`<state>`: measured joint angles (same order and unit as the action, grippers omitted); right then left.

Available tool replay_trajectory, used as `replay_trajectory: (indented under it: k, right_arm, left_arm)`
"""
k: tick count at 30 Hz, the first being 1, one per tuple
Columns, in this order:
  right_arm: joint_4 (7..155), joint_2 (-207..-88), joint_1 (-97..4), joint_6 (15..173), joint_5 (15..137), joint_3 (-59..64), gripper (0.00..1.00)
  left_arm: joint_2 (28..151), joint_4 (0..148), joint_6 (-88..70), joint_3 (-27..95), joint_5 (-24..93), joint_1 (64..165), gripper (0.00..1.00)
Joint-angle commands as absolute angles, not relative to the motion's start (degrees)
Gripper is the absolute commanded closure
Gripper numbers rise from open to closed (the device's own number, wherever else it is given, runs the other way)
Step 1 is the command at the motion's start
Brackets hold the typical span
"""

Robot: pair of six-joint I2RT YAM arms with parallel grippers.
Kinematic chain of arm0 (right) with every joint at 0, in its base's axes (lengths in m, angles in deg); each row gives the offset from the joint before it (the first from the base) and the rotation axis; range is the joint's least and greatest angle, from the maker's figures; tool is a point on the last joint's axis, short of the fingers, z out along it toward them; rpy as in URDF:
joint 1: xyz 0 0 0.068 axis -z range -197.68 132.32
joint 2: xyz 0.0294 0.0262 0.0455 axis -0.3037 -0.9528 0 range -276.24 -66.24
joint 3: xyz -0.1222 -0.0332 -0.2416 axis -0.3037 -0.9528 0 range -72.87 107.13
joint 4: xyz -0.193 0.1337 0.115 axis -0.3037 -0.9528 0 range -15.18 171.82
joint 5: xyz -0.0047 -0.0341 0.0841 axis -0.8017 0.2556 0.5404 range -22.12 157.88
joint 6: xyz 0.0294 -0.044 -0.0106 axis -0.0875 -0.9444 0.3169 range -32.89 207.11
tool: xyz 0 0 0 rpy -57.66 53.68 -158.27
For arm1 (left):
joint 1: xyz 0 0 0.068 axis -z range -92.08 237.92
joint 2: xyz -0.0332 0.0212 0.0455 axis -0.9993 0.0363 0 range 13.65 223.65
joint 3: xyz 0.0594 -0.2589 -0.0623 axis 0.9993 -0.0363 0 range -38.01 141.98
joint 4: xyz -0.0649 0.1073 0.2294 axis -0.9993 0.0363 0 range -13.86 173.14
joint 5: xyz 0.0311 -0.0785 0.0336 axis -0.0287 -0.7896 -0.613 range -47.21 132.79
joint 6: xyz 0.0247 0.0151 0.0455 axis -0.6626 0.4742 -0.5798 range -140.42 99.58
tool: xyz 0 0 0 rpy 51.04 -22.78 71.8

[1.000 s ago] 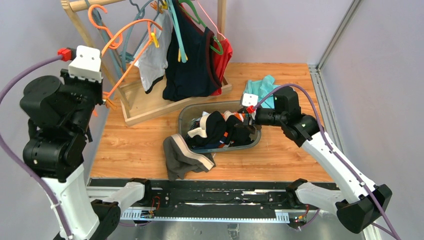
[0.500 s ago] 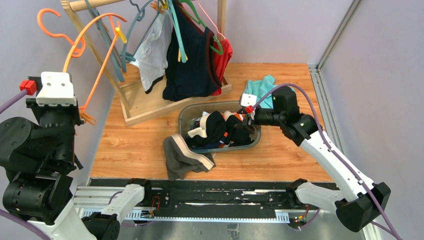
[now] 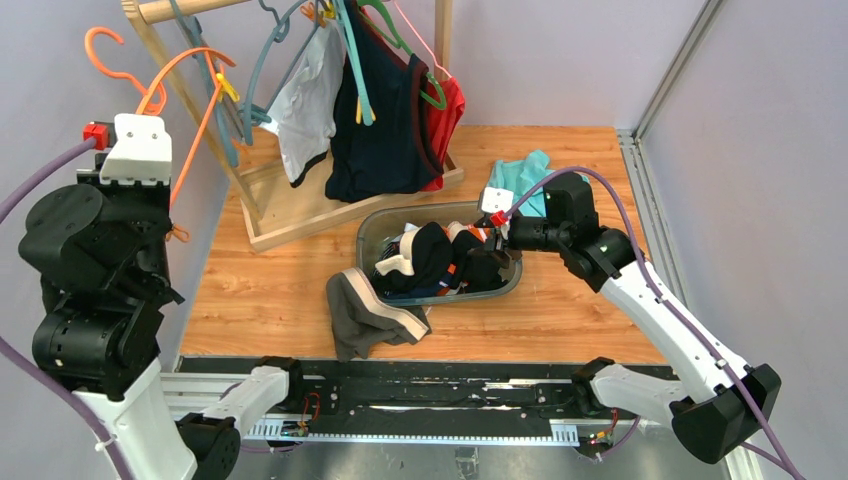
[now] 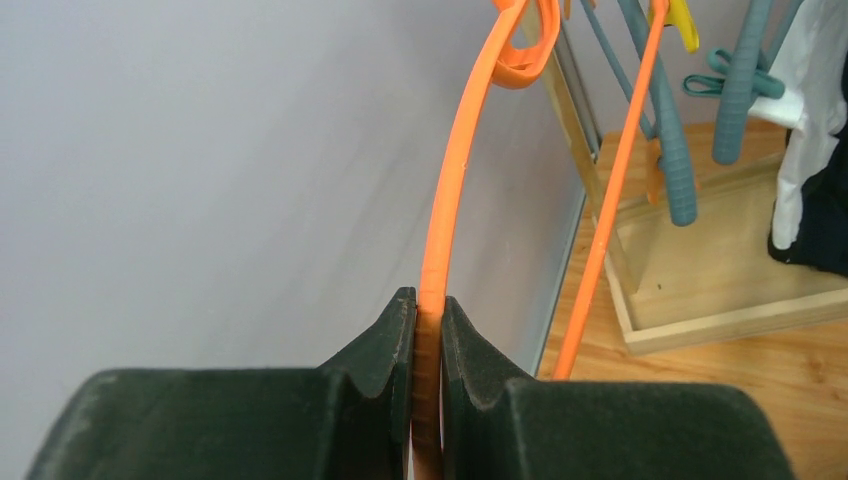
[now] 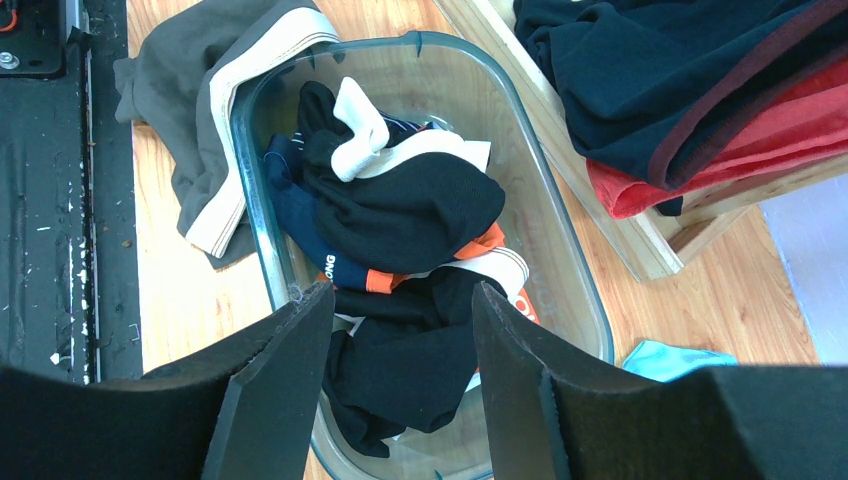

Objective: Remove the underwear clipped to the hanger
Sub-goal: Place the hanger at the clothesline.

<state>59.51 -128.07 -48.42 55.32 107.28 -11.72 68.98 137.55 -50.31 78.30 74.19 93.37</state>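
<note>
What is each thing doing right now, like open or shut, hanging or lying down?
Left claw: shut on the orange hanger.
Orange hanger: bare, hook off the rack.
Right claw: open, over the bin.
Bin: holding a pile of underwear.
Grey-brown briefs: lying on the table, touching the bin.
White-grey briefs: hanging on the rack.
Tank top: hanging on the rack.

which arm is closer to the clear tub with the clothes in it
Right. The right arm's fingers hang open over the clear tub's right end. The left arm is far off to the left, its fingers shut on the orange hanger.
</note>
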Motion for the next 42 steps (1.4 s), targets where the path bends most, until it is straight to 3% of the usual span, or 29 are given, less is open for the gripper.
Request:
replay_trajectory:
  k: [1, 7, 25, 42]
  right_arm:
    - [59.4, -128.0, -48.8, 54.6, 108.2, -12.2, 0.46]
    - [59.1, -128.0, -48.9, 54.3, 108.4, -12.1, 0.46]
    - [59.0, -129.2, -48.9, 54.3, 108.5, -12.1, 0.46]
    - [58.5, -129.4, -48.8, 54.3, 109.2, -12.0, 0.45]
  left_arm:
    - [68.8, 134.9, -52.2, 78.0, 78.7, 93.7, 1.00]
    - [69.7, 134.3, -54.2, 77.6, 82.8, 93.7, 1.00]
    - [83.5, 127.7, -56.4, 84.0, 67.3, 93.7, 1.00]
    - [100.8, 121.1, -58.9, 96.8, 68.4, 93.7, 1.00]
